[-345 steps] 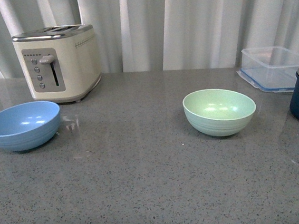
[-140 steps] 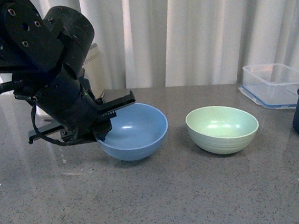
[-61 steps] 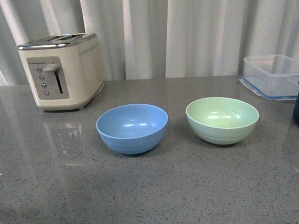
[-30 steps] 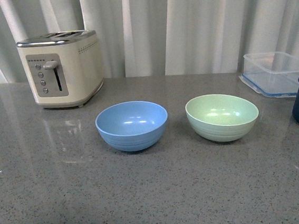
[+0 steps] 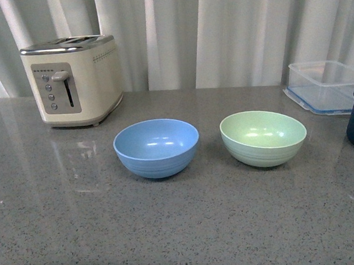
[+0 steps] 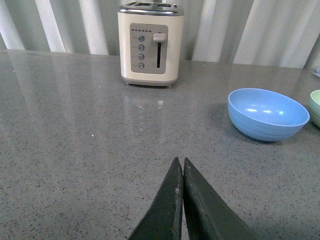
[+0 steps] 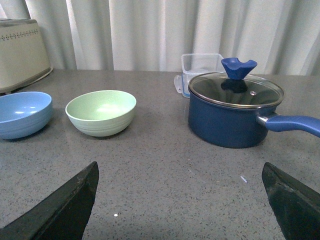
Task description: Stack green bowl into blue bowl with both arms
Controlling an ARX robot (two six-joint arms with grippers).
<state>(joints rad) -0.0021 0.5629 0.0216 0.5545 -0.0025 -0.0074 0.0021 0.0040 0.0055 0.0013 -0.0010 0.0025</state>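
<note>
A grey speckled countertop point(image 5: 186, 232) fills the front view, with a pale pleated curtain point(image 5: 229, 27) hanging behind it. The cream toaster point(image 5: 75, 79) stands at the back left of the counter, close to the curtain. Far to the right of the toaster sits a dark navy pot point(image 7: 232, 117) with a glass lid. A clear plastic container point(image 5: 326, 84) is also far right of the toaster, level with it near the curtain. The blue bowl point(image 5: 156, 148) rests upright on the counter, nearer the robot than the toaster and a little to its right. The green bowl point(image 5: 263, 138) stands upright further right of the toaster, in the same row, not stacked. The left gripper point(image 6: 181, 161) hovers in front of the toaster with its fingers pressed together, holding nothing. The right gripper point(image 7: 180, 166), well to the toaster's right, has its fingers spread wide.
</note>
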